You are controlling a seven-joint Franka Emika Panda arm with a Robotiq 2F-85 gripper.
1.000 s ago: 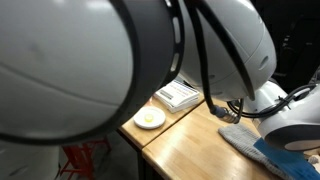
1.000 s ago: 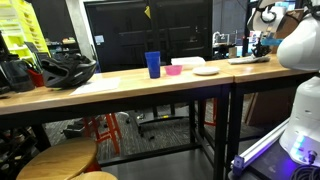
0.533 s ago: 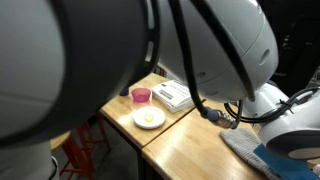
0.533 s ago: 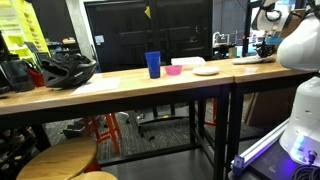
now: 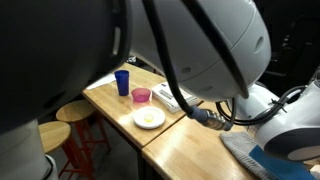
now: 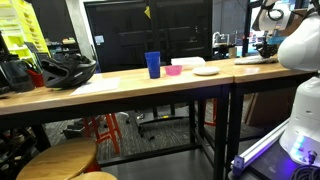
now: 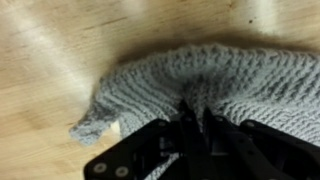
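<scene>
My pincer (image 7: 193, 113) is squeezing together on the near edge of the grey knit cloth (image 7: 225, 75). The cloth is spreading from 10 to 2 o'clock of my fingertips, with one corner trailing off at 9. It is lying flat on the light wooden table (image 7: 50, 50).

In an exterior view my own arm (image 5: 200, 40) is blocking most of the frame. Sitting past it, around 10 o'clock of the cloth and well apart: white plate (image 5: 149, 119) carrying something yellow, pink cup (image 5: 141, 96), then blue cup (image 5: 122, 82). A round wooden stool (image 5: 72, 110) is standing beside the table's far end. A black helmet (image 6: 65, 70) is lying far along the tabletop, with dark glazed panels (image 6: 150, 30) behind it.
</scene>
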